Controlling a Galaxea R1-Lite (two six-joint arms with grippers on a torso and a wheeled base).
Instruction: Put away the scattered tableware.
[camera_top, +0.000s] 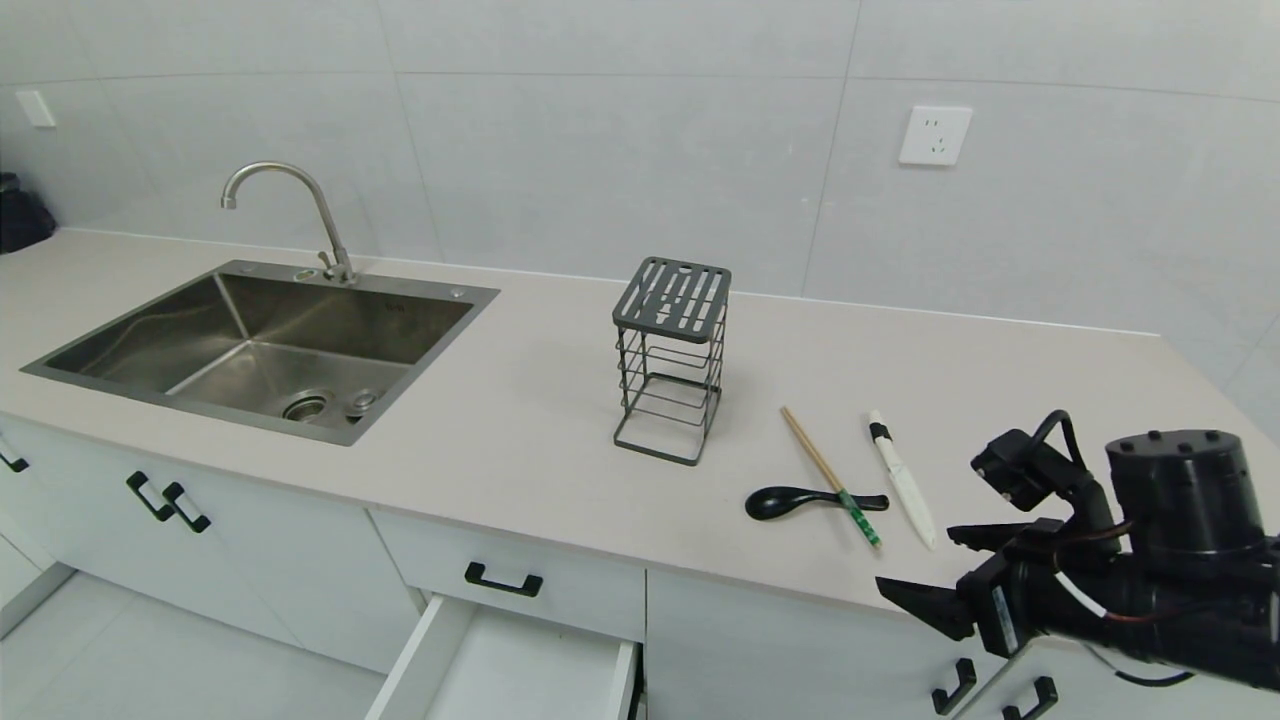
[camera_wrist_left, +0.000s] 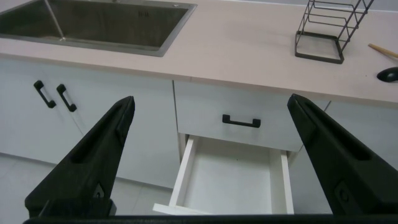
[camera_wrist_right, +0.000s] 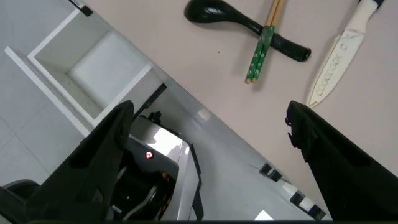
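Observation:
Near the counter's front right lie a black spoon (camera_top: 800, 500) (camera_wrist_right: 230, 15), a pair of wooden chopsticks (camera_top: 828, 475) (camera_wrist_right: 264, 40) resting across its handle, and a white knife (camera_top: 903, 480) (camera_wrist_right: 339, 53). My right gripper (camera_top: 925, 565) (camera_wrist_right: 210, 109) hangs open just off the counter's front edge, a little right of and in front of these, holding nothing. My left gripper (camera_wrist_left: 211, 124) is open and empty, out in front of the cabinets facing the open drawer (camera_wrist_left: 233, 180). The spoon's bowl (camera_wrist_left: 388, 73) and a chopstick tip (camera_wrist_left: 382, 50) show at the edge of the left wrist view.
A dark wire rack (camera_top: 670, 360) (camera_wrist_left: 326, 28) with a slotted top stands mid-counter. A steel sink (camera_top: 250, 345) with a faucet (camera_top: 300, 215) is at the left. The white drawer (camera_top: 510, 665) (camera_wrist_right: 93, 68) below the counter is pulled out and bare inside.

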